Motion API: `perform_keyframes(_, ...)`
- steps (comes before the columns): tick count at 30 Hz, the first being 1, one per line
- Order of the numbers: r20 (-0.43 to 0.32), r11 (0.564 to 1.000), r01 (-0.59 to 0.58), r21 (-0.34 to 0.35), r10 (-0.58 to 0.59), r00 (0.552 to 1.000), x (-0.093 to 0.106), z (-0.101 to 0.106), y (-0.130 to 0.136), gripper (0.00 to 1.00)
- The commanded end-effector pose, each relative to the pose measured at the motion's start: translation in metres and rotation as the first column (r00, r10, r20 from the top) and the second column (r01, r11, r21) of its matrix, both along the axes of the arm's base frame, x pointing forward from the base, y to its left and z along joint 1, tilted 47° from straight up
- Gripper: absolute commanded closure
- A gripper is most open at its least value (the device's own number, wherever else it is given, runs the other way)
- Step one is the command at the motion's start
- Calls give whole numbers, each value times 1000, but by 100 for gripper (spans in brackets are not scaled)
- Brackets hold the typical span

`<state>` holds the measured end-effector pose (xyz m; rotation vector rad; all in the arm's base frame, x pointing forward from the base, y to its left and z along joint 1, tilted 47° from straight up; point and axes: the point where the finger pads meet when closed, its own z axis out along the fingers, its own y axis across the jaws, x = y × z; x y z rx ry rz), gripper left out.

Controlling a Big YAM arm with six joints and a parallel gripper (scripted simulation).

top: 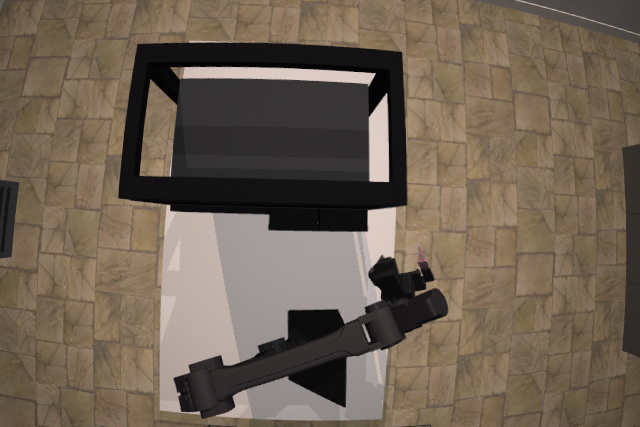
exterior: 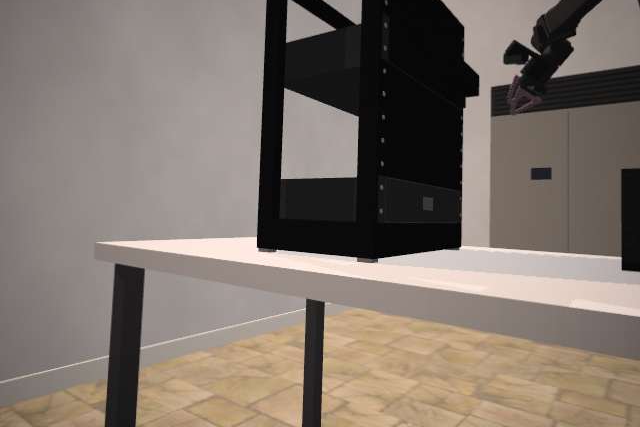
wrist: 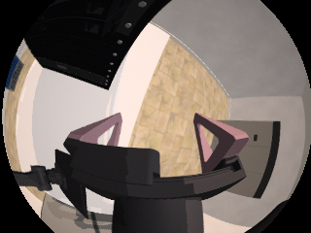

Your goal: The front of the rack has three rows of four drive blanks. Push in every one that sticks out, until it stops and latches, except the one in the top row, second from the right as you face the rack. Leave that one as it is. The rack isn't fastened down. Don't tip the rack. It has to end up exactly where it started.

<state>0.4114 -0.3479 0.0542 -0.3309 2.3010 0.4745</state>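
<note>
The black open-frame rack (top: pixel 258 56) (exterior: pixel 413 50) (wrist: pixel 78 22) stands on the far half of the white table (top: pixel 196 308) (exterior: pixel 330 269). From above, two drive blanks (top: pixel 317 219) stick out side by side from the right half of its front. In the side view they show as a ledge (exterior: pixel 469 82) high up on the front. The other blanks are lost in the black front. My gripper (top: pixel 402 258) (exterior: pixel 522 96) (wrist: pixel 157 119) is open and empty. It hangs in the air in front of the rack's right front corner, about level with the ledge and clear of the rack.
The arm's base (top: pixel 315 355) sits on the near half of the table, and the arm reaches out over the table's right edge. A beige cabinet (exterior: pixel 527 195) stands behind. Dark objects show at the left edge (top: pixel 7 218) and right edge (top: pixel 631 246) of the floor.
</note>
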Motion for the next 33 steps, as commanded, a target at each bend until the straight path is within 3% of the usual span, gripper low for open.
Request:
perform_keyframes(1,132,991,28,-128,-11,991,-20,25,-1,0)
perform_keyframes(5,276,972,63,-226,2,961,-38,55,18,0)
perform_keyframes(7,276,972,63,-226,2,961,-38,55,18,0)
perform_keyframes(8,314,965,75,-250,7,949,-43,63,23,0)
perform_keyframes(13,496,914,139,-381,76,865,-68,105,48,0)
perform_keyframes(17,591,874,193,-446,126,797,-83,129,63,0)
perform_keyframes(22,667,830,248,-501,187,721,-98,154,78,0)
perform_keyframes(25,676,828,253,-500,191,712,-101,152,81,0)
perform_keyframes(26,688,812,264,-520,215,694,-104,163,85,0)
perform_keyframes(33,724,787,307,-535,239,647,-110,173,90,0)
